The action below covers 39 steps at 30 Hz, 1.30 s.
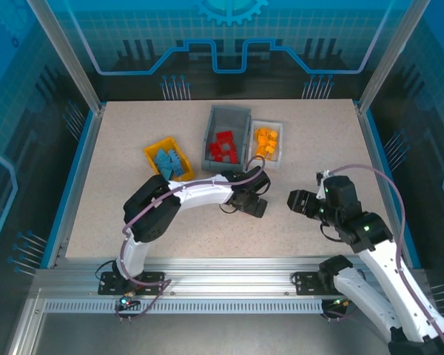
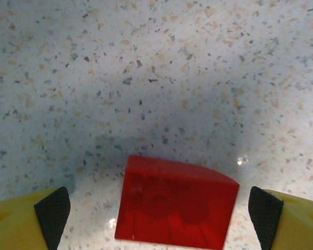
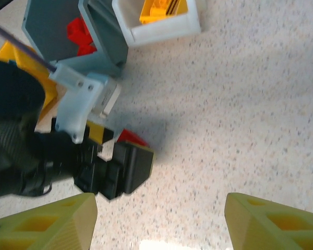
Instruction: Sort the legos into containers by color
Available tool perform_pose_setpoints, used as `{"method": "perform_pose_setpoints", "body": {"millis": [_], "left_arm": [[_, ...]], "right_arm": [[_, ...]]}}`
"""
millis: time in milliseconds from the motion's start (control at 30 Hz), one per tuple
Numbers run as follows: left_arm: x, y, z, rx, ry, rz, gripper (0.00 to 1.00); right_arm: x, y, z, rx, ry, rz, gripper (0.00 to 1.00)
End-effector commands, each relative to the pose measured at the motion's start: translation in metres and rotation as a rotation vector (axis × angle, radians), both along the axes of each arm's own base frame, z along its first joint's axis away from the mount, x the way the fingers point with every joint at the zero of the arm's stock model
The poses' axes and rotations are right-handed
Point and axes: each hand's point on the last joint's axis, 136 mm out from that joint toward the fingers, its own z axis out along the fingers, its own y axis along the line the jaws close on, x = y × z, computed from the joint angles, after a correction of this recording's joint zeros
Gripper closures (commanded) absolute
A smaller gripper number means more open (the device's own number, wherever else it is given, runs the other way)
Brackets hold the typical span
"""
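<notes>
The left gripper (image 1: 253,205) is hanging low over the table (image 1: 126,133), just in front of the bins, with its jaws spread wide. A lone red brick (image 2: 176,203) is lying flat on the table squarely between them. In the left wrist view each black pad (image 2: 53,212) is standing clear of the brick, with bare table showing on both sides, so nothing is being pinched yet. The brick's long side is running roughly from pad to pad, skewed a little, so to my eye the fingers will be closing on its short ends and may nudge it square as they meet. The right gripper (image 1: 294,201) is hovering just beside the left one, also spread and carrying nothing, its camera looking straight at the left fingers and the red corner poking out under them. The left arm is plainly the nearer one, already astride the piece. The grey bin (image 1: 220,166), which is holding the other red legos (image 1: 223,146), is sitting just beyond the left gripper and a touch to its left. The yellow bin (image 1: 154,154) of blue ones (image 1: 170,161) is farther left, and the white bin (image 1: 268,123) of orange ones (image 1: 265,142) is touching the grey bin's right side. This looks like the last loose brick.
</notes>
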Motion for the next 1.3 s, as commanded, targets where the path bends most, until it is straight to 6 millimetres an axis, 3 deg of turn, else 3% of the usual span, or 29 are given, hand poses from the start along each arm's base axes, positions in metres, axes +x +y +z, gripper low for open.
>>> {"method": "perform_pose_setpoints", "body": {"millis": [0, 300, 367, 533, 633, 767, 933, 1100, 1267], "left_arm": [[-0.001, -0.006, -0.003, 0.01, 0.021, -0.054, 0.12], [0.006, -0.008, -0.002, 0.002, 0.0, -0.052, 0.41], [0.006, -0.006, 0.003, -0.005, -0.016, -0.043, 0.44], [0.012, 0.005, 0.036, -0.033, -0.078, -0.013, 0.45], [0.023, 0.017, 0.069, -0.077, -0.112, 0.025, 0.46], [0.051, 0.042, 0.109, -0.145, -0.15, 0.089, 0.45], [0.098, 0.072, 0.135, -0.208, -0.178, 0.169, 0.44], [0.144, 0.09, 0.131, -0.217, -0.18, 0.222, 0.44], [0.171, 0.099, 0.106, -0.181, -0.156, 0.264, 0.44]], "right_arm": [[-0.023, 0.004, -0.006, 0.061, 0.064, 0.009, 0.34], [-0.037, 0.001, -0.007, 0.057, 0.086, 0.017, 0.35], [-0.036, 0.001, -0.007, 0.06, 0.082, 0.019, 0.35], [-0.031, 0.009, -0.004, 0.064, 0.066, 0.059, 0.36], [-0.023, 0.031, 0.006, 0.118, 0.039, 0.156, 0.36], [-0.013, 0.062, 0.036, 0.13, -0.06, 0.292, 0.36], [0.005, 0.091, 0.079, 0.053, -0.212, 0.366, 0.36], [0.029, 0.109, 0.095, -0.003, -0.261, 0.337, 0.37], [0.04, 0.121, 0.094, -0.008, -0.262, 0.331, 0.38]]}}
